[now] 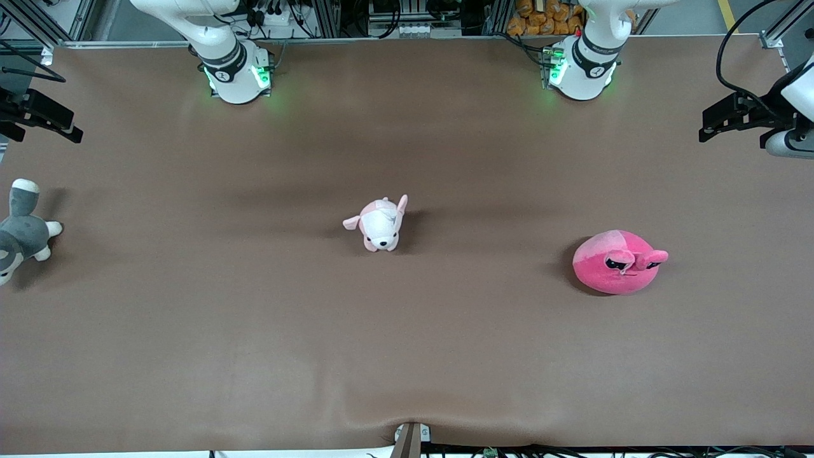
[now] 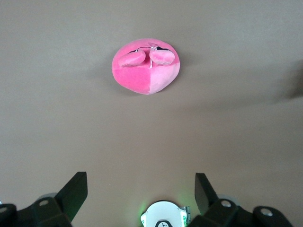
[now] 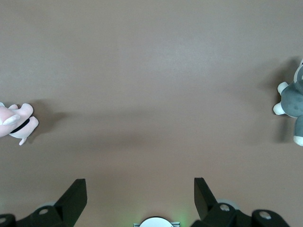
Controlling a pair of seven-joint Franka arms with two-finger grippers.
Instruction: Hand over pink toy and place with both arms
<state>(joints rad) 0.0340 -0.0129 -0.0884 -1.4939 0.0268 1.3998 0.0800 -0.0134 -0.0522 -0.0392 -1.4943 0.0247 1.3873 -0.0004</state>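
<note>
Pink toy (image 1: 618, 262): lies on the worktop (image 1: 407, 350) toward the left arm's end, resting on its own, touched by nothing. Face turned toward the front camera; lighter patch on its upper part.
Grey plush (image 1: 20, 232): at the worktop edge, right arm's end, partly cut off by the front view.
Right gripper (image 3: 140, 196): raised over bare worktop near its own base; fingers (image 3: 75, 196) spread wide, nothing between them. Its wrist view shows only the grey plush and the puppy at the margins, no pink toy.
Right arm (image 1: 216, 44): base visible at the top of the front view; waits.
Puppy (image 1: 380, 224): small pale pink-and-white plush mid-worktop, well apart from the pink toy. Not part of the task.
Left arm (image 1: 591, 51): base at the top of the front view, on the pink toy's end of the worktop.
Left gripper (image 2: 141, 194): up in the air over bare worktop, fingers wide and empty. Pink toy in full sight of its wrist view, well apart from the fingers.
Progress: judged at the very start. No grasp, no handover, no placing done.
Remaining: left arm likely picks first, being closest; then transfer to right gripper, then set-down.
</note>
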